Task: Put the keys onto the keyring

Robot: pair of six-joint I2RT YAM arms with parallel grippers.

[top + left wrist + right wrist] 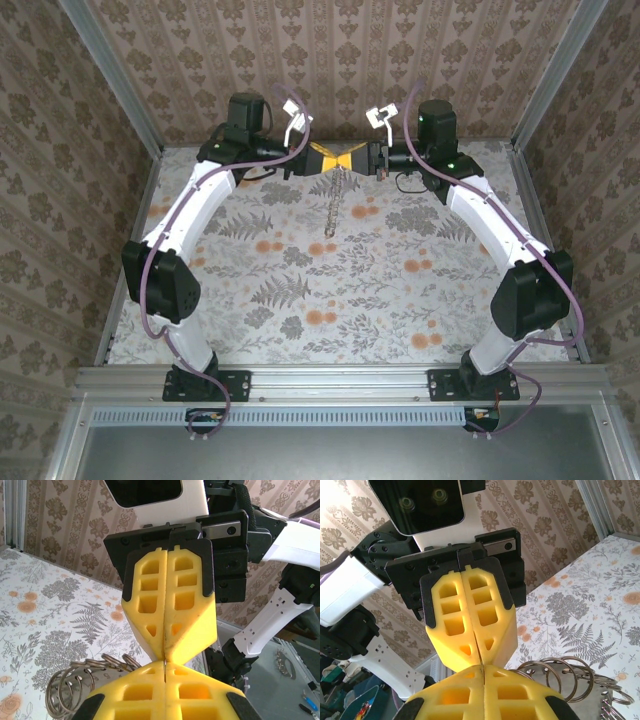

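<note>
Both arms arch inward over the back of the floral-print table [300, 300], clear of the aluminium side rail [143, 205]. The left gripper [333, 160] and right gripper [357, 160] meet tip to tip, each with its yellow cut-out fingers [150, 605] pressed together. The keyring [334, 205], a chain of thin wire loops, dangles from that junction; I cannot tell which pair pinches it.

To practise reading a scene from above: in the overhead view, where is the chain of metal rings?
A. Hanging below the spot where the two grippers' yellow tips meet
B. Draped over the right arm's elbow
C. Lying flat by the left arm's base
A: the keyring runs down from the point where the left gripper and right gripper meet tip to tip, both shut.
</note>
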